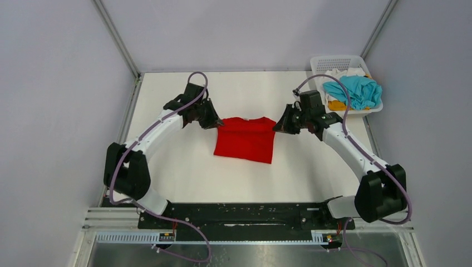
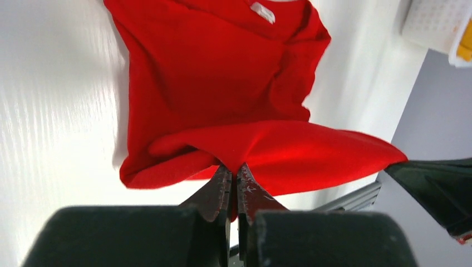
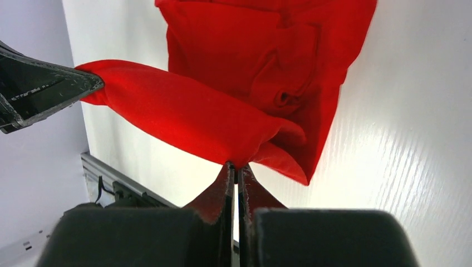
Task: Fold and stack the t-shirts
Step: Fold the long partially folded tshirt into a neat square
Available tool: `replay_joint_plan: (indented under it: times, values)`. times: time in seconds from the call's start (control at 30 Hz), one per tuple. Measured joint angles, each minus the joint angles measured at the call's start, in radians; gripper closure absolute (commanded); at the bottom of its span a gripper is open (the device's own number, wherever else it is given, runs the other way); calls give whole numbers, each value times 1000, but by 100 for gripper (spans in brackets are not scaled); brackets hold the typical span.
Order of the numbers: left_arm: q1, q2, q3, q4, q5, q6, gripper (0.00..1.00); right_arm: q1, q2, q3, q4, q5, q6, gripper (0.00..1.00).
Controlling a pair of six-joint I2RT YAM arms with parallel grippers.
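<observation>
On the white table [image 1: 178,172], the bright red cloth t-shirt [image 1: 245,142] is gripped at both far corners; left gripper [image 1: 218,123] and right gripper [image 1: 276,128] are clamped on fabric.

White basket [image 1: 334,62] at table's [image 1: 178,167] far-right corner

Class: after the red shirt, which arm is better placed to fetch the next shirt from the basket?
Right, probably: the right end effector holds the red shirt nearer the basket; the left end effector is farther.

The red t-shirt [image 1: 245,139] is plain, the tabletop [image 1: 183,167] white — inside the white perforated basket [image 1: 333,60] lie a turquoise-blue t-shirt [image 1: 356,90] and an orange-yellow t-shirt [image 1: 335,104].
</observation>
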Motion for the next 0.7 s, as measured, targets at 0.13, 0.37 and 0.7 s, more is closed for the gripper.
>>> replay_joint_plan:
  times: [0.13,0.37,0.7]
  values:
    - [19,134,83,8,3,8,100,-14,100,44,16,10,0,100]
    - [26,319,192,6,-4,17,65,-41,265,103,55,28,1,87]
    - [34,416,333,-26,-47,34,1,-72,442,233,80,29,-8,1]
